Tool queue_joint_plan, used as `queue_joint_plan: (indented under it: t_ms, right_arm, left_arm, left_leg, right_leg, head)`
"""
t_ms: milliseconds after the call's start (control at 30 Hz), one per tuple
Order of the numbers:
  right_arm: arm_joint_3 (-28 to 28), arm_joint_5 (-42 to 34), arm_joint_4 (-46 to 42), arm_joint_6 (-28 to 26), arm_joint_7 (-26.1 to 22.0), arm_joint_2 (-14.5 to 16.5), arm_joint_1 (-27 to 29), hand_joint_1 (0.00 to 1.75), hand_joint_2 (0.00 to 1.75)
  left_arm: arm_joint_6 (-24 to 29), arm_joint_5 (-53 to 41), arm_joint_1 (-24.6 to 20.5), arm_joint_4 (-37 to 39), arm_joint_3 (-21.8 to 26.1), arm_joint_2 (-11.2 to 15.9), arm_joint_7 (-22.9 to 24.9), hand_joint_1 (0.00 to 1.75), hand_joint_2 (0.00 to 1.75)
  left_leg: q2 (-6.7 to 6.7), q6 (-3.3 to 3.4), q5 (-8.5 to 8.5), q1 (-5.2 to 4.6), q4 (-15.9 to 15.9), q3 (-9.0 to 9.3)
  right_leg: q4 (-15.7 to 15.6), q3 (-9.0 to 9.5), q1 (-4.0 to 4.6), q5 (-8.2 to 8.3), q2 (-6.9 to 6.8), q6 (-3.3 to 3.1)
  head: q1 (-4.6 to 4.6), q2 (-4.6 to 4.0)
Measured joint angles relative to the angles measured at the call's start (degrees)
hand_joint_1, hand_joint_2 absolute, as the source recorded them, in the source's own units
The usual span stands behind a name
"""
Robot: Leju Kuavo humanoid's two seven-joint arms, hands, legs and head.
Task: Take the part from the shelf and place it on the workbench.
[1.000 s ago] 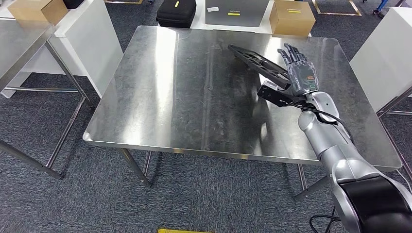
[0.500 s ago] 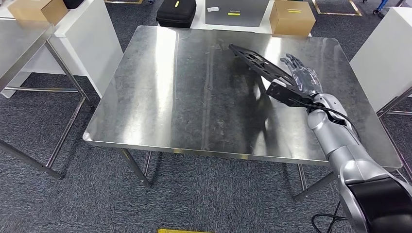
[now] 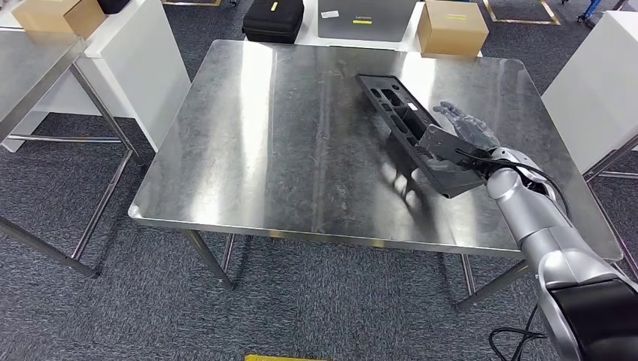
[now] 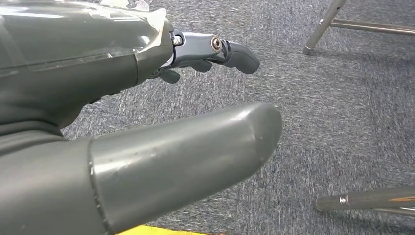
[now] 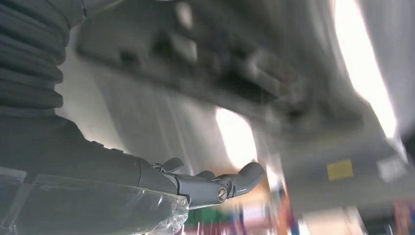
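Observation:
The part (image 3: 395, 101), a long black perforated plate, lies across the right half of the steel workbench (image 3: 263, 150), its near end by my right wrist. My right hand (image 3: 470, 129) sits just to the right of it, low over the benchtop, fingers stretched out and holding nothing. In the right wrist view the part (image 5: 220, 63) is a blurred dark shape, apart from the extended fingers (image 5: 215, 186). My left hand (image 4: 147, 122) hangs over the grey carpet, thumb and fingers apart, with nothing in it.
Beyond the workbench's far edge stand a cardboard box (image 3: 451, 26), a black case (image 3: 273, 19) and a grey flat panel (image 3: 366, 16). A white cabinet (image 3: 143, 53) and a second steel table (image 3: 30, 68) are on the left, a white unit (image 3: 594, 83) on the right.
The part was tilted up against my right hand; it has since come down flatter onto the bench. The hand dropped and rolled toward the table, and its wrist moved nearer the front right.

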Motion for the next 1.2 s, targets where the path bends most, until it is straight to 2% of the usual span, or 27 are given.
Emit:
queue_joint_plan:
  t_ms: [100, 200, 500, 667, 933, 1067, 1200]
  right_arm:
    - [1.83, -5.37, -0.26, 9.29, 1.72, -1.36, -0.04, 0.0, 1.75]
    - [3.45, -9.25, -0.76, 14.37, 2.84, -2.41, -0.28, 0.0, 1.75]
    - [6.05, -13.07, -2.03, 14.66, 4.24, -3.54, -1.31, 0.0, 1.75]
    - [9.25, -16.02, -2.76, 8.87, 5.2, -5.25, -2.87, 0.0, 1.75]
    - [8.82, -17.64, -4.85, -0.71, 6.43, -11.58, -1.76, 0.0, 1.75]
    - [5.39, -17.9, -8.32, -7.84, 6.64, -15.9, 4.18, 0.0, 1.75]
    - [-2.74, -14.97, -15.15, -14.92, 7.01, -19.28, 17.2, 0.0, 1.75]
  left_arm:
    - [0.2, 0.6, 0.14, 0.09, -0.05, 0.06, 0.0, 0.0, 0.0]
    - [0.34, 1.03, 0.43, 0.14, -0.05, 0.14, 0.0, 0.0, 0.0]
    - [0.54, 1.63, 0.85, 0.2, -0.05, 0.2, 0.0, 0.0, 0.0]
    - [0.69, 2.55, 1.18, 0.21, -0.11, 0.23, 0.0, 0.0, 0.0]
    - [0.58, 4.37, 1.87, 0.26, -0.5, 0.23, 0.0, 0.0, 0.0]
    - [0.51, 5.35, 2.23, 0.27, -0.5, 0.16, 0.0, 0.0, 0.0]
    - [0.45, 6.56, 2.69, 0.27, -0.56, -0.05, 0.0, 0.0, 0.0]
  left_leg:
    - [0.0, 0.0, 0.0, -0.01, 0.0, -0.02]
    - [0.0, 0.0, 0.0, -0.01, 0.0, -0.03]
    - [0.0, 0.0, 0.0, -0.01, 0.0, -0.03]
    - [-0.01, 0.0, 0.0, -0.01, 0.0, -0.02]
    - [-0.09, 0.02, -0.02, -0.06, 0.02, -0.05]
    - [-0.2, 0.08, -0.07, -0.06, 0.02, -0.05]
    - [-0.53, 0.21, -0.17, -0.05, 0.02, -0.05]
  right_leg:
    - [0.0, 0.0, 0.0, 0.0, 0.0, 0.0]
    - [0.0, 0.0, 0.0, 0.0, 0.0, 0.0]
    - [0.0, -0.02, 0.0, 0.0, 0.0, 0.0]
    - [0.0, -0.01, 0.0, 0.0, -0.01, 0.0]
    - [-0.03, -0.03, -0.04, 0.0, -0.09, 0.01]
    - [-0.06, -0.01, -0.04, -0.03, -0.18, 0.02]
    - [-0.09, 0.15, -0.02, -0.21, -0.41, 0.29]
  head:
    - [0.0, 0.0]
    - [0.0, 0.0]
    - [0.0, 0.0]
    - [0.0, 0.0]
    - [0.0, 0.0]
    - [0.0, -0.01]
    - [-0.01, 0.0]
